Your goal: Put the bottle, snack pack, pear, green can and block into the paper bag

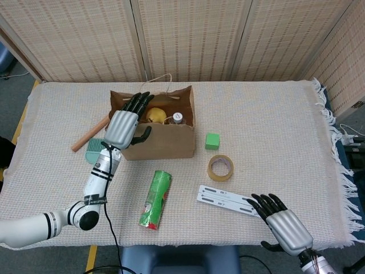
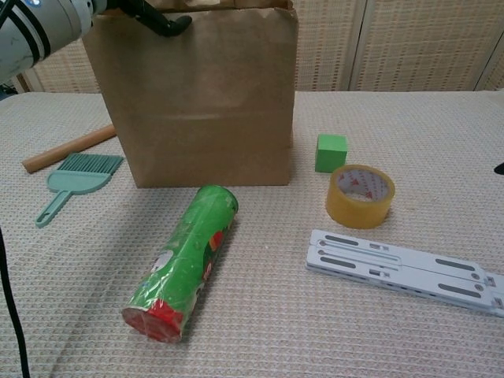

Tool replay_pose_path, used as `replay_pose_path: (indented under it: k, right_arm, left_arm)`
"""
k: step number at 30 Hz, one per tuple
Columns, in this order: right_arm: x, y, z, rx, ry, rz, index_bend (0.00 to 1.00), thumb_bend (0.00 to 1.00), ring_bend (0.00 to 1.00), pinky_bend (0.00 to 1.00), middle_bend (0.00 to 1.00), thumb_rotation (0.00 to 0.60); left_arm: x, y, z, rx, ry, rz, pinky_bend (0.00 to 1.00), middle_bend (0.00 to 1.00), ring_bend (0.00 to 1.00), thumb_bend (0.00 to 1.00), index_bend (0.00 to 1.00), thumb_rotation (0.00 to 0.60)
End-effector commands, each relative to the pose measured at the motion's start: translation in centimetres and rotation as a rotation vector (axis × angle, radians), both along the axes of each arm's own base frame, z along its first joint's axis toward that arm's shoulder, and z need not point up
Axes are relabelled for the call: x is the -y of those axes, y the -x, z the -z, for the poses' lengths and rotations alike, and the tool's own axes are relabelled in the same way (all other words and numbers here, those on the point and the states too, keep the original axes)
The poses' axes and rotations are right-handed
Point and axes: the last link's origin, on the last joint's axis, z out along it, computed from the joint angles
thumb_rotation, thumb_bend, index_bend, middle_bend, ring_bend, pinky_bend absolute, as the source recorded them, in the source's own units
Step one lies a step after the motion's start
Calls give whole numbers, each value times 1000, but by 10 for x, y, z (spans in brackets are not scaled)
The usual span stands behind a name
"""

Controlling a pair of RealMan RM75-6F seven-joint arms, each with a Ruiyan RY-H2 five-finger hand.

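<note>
The brown paper bag (image 1: 171, 144) (image 2: 206, 102) stands upright at the table's middle left. Inside it lie the yellow pear (image 1: 155, 116) and a bottle, of which only the cap (image 1: 177, 118) shows. My left hand (image 1: 126, 123) hovers over the bag's left rim with fingers spread and nothing in it; in the chest view its thumb (image 2: 161, 22) hangs over the bag's front. The green can (image 1: 155, 199) (image 2: 183, 260) lies on its side in front of the bag. The green block (image 1: 212, 140) (image 2: 331, 152) sits right of the bag. My right hand (image 1: 282, 220) hovers open near the front edge.
A roll of tape (image 1: 220, 167) (image 2: 360, 195) lies in front of the block. A white slotted bracket (image 1: 225, 200) (image 2: 405, 269) lies beside my right hand. A teal brush (image 2: 71, 181) and a wooden stick (image 1: 88, 135) (image 2: 68, 149) lie left of the bag.
</note>
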Motion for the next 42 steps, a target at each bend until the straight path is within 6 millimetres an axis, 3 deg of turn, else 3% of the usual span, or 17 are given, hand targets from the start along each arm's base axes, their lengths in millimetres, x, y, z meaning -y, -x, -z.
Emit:
replay_pose_path:
  k: [1, 5, 11, 18, 23, 29, 33, 38, 42]
  right_arm:
    - [0, 0, 0, -1, 1, -1, 0, 68, 0, 0, 0, 600]
    - [0, 0, 0, -3, 4, -2, 0, 67, 0, 0, 0, 600]
    - [-2, -1, 1, -6, 2, -9, 0, 68, 0, 0, 0, 600]
    - [-3, 0, 2, -11, 11, -13, 0, 68, 0, 0, 0, 600]
    - [-4, 0, 4, -19, 10, -14, 0, 68, 0, 0, 0, 600]
    - [-6, 0, 5, -25, 15, -19, 0, 68, 0, 0, 0, 600]
    - [-6, 0, 6, -30, 13, -21, 0, 68, 0, 0, 0, 600]
    - [-5, 0, 7, -33, 17, -18, 0, 68, 0, 0, 0, 600]
    - [-4, 1, 7, -34, 19, -14, 0, 68, 0, 0, 0, 600]
  left_arm:
    - [1, 1, -6, 21, -4, -2, 167, 0, 0, 441, 0, 600]
    - [5, 7, -19, 39, -16, 5, 170, 0, 0, 446, 17, 600]
    - [19, 35, -53, 59, -67, 13, 217, 29, 15, 472, 115, 600]
    - [48, 90, -98, 67, -111, -29, 228, 61, 23, 485, 133, 600]
    - [71, 132, -113, 28, -115, -58, 227, 62, 23, 484, 138, 600]
    - [99, 182, -114, -159, -80, -21, 228, 63, 26, 483, 138, 600]
    - [113, 206, -107, -386, -31, 109, 230, 63, 27, 477, 137, 600]
    - [123, 216, -93, -633, 49, 361, 222, 48, 30, 395, 59, 600]
    - [134, 217, -73, -815, 137, 604, 169, 8, 4, 385, 2, 600]
